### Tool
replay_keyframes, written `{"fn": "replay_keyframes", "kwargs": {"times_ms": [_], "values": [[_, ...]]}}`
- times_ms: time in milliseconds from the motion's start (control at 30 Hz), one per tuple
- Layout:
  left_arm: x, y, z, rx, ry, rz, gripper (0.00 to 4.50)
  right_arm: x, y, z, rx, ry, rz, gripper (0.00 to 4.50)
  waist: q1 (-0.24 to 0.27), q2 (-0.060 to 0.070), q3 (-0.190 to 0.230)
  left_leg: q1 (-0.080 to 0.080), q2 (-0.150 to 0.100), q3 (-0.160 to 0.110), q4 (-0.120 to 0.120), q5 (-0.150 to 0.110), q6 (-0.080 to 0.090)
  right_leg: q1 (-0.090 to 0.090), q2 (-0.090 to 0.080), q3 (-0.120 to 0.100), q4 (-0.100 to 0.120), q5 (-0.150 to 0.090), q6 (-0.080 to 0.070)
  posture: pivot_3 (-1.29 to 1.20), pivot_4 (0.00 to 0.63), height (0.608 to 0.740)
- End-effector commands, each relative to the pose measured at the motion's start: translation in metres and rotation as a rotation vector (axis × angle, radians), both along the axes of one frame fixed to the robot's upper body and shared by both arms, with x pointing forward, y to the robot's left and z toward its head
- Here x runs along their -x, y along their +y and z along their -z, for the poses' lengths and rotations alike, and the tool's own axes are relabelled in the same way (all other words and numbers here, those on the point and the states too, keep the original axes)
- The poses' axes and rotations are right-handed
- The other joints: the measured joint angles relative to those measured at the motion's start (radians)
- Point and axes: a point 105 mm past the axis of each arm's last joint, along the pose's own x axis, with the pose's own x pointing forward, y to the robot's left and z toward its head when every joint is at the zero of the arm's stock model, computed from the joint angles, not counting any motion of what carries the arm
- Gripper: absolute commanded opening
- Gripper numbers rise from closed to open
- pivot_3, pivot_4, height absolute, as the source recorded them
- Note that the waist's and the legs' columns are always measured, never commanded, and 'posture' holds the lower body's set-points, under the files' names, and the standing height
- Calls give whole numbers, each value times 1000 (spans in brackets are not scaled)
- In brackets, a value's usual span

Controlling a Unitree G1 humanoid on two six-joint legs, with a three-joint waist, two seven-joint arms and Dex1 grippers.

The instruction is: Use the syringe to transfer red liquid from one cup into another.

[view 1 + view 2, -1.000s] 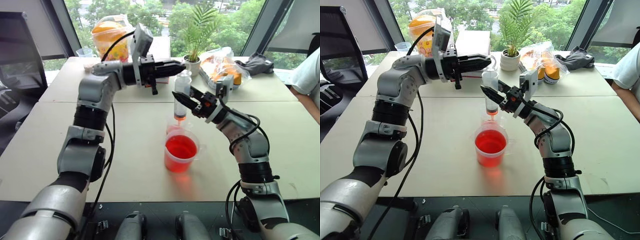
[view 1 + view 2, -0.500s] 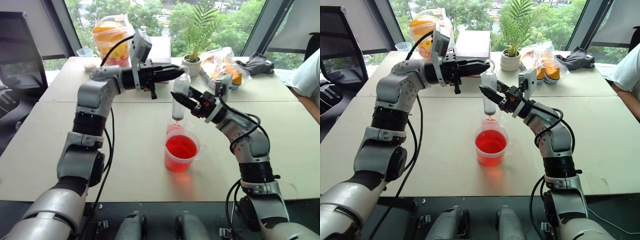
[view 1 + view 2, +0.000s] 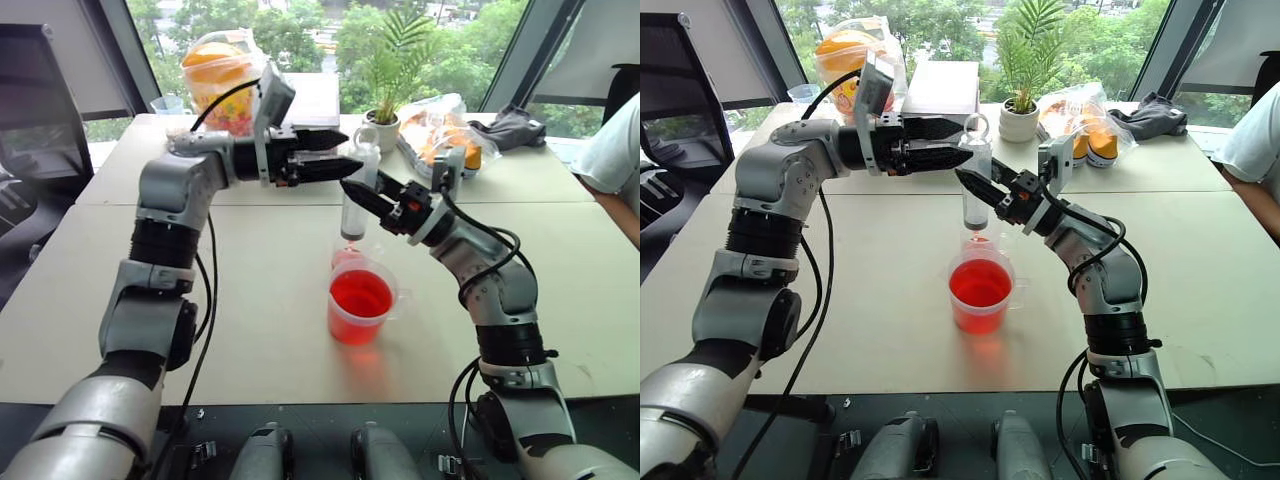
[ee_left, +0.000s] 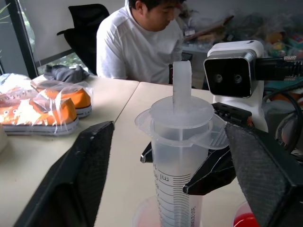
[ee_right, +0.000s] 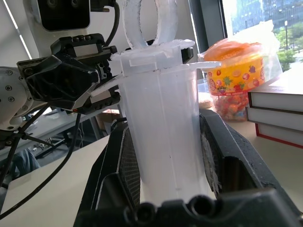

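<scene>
While the right gripper [image 3: 975,187] is clamped on the barrel of the syringe [image 3: 976,190], it holds the syringe upright so that its red tip points down at the small cup [image 3: 347,256] directly under the jaws. That looks like the emptying step: the plunger sits pushed down near the barrel's flange, and the barrel shows clear. The left gripper [image 3: 340,152] stands level beside the syringe's top with its jaws apart, one finger [image 4: 80,175] on each side of the plunger in the left wrist view, touching nothing I can make out. Placed so, it is probably there to work the plunger while the other arm steadies the barrel.

Just nearer the robot than the jaws stands the wide cup [image 3: 362,302], about half full of red liquid [image 3: 361,295]. Beyond the jaws are a potted plant [image 3: 392,60], wrapped shoes [image 3: 445,128] and a bagged candy jar [image 3: 222,70], all well apart. A person [image 3: 615,155] sits at the table's [image 3: 250,300] right edge. Nothing blocks either arm; the wide cup's closeness to the small one is the thing to mind.
</scene>
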Motion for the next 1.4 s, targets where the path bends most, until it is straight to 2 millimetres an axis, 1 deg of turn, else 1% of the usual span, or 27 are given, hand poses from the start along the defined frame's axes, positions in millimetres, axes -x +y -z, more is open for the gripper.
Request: {"fn": "replay_keyframes", "kwargs": {"times_ms": [33,167,200,300,367,433,500,567,633,733,867,967,1033,1133,1200,1300,1333,1367,1400], "values": [[14,12,-15,32,-48,20,4477,7,2,-23,-24,-89,-19,1391,-1,0,0,0,0,0,0,0,0,0,0,0,0,0,0,0,150,740],[31,25,-3,-6,-13,61,4477,3,-5,-32,-46,-89,8,1391,-3,0,0,0,0,0,0,0,0,0,0,0,0,0,0,0,150,740],[34,28,5,-33,-7,55,4477,2,-8,-37,-61,-89,16,1391,-2,0,0,0,0,0,0,0,0,0,-1,0,0,0,0,0,150,740],[44,36,29,-107,16,52,4477,2,-15,-58,-101,-99,37,1391,-2,0,0,0,0,0,0,0,0,0,-3,0,0,0,0,0,150,740],[46,39,37,-130,26,45,4477,4,-19,-72,-101,-100,53,1391,3,0,0,0,0,0,0,0,0,0,-4,0,0,0,0,0,150,740],[50,40,43,-150,37,53,4477,-2,-31,-85,-49,-38,139,1391,6,0,0,0,0,0,0,0,-1,0,-5,0,0,0,0,0,150,740],[54,40,48,-182,32,71,4477,-7,-49,-98,-36,70,219,1391,5,0,0,0,-1,0,0,0,-1,0,-6,0,0,0,-1,0,150,740],[57,40,50,-185,38,88,4477,-10,-65,-101,-27,207,270,1391,5,0,0,0,-1,-1,-1,0,-1,-1,-7,0,-1,0,-1,0,150,740],[59,39,50,-186,39,101,4477,-11,-81,-94,48,317,343,1391,4,0,0,0,0,-1,-3,0,-1,-1,-8,0,-2,0,-1,0,150,740],[59,38,53,-189,35,109,4477,-9,-108,-64,208,517,453,1391,2,0,0,0,0,-1,-5,0,-1,-1,-8,0,-4,-1,-3,0,150,740],[60,35,54,-179,33,121,4477,-2,-144,-21,324,778,568,1391,1,0,0,-1,0,0,-5,0,-1,-1,-9,1,-5,-2,-4,0,150,740],[61,33,53,-163,39,133,4477,0,-160,4,367,914,615,1391,-2,0,0,-1,0,0,-5,0,-1,-2,-8,1,-4,-1,-3,0,150,740],[62,32,51,-151,42,143,4477,-2,-172,23,386,1002,677,1391,-4,0,0,-1,0,0,-5,0,-1,-2,-8,1,-4,-1,-3,0,150,740],[63,31,50,-145,41,147,4477,-7,-180,46,391,1084,705,1391,-1,0,0,-1,0,1,-5,0,-1,-2,-7,1,-4,-1,-3,0,150,740],[63,30,50,-145,39,148,4477,-9,-181,62,401,1135,704,1391,0,0,0,-1,0,1,-5,0,0,-2,-7,1,-4,-1,-2,0,150,740],[63,31,49,-144,40,147,4477,-13,-179,79,417,1173,697,1391,-2,0,0,-1,0,1,-4,0,0,-2,-5,1,-4,-1,-2,0,150,740],[63,31,49,-145,40,146,4477,-13,-179,82,423,1178,696,1391,-1,0,0,-1,0,1,-4,0,0,-2,-5,0,-4,-1,-2,0,150,740],[63,31,49,-146,39,145,4494,-14,-179,89,434,1188,700,1890,-1,0,0,-1,0,1,-4,0,0,-2,-5,0,-4,-1,-2,0,150,740],[64,31,49,-146,38,144,4500,-15,-180,94,442,1194,702,2485,-1,0,0,-1,0,1,-4,0,0,-2,-4,0,-4,-1,-2,0,150,740]]}}
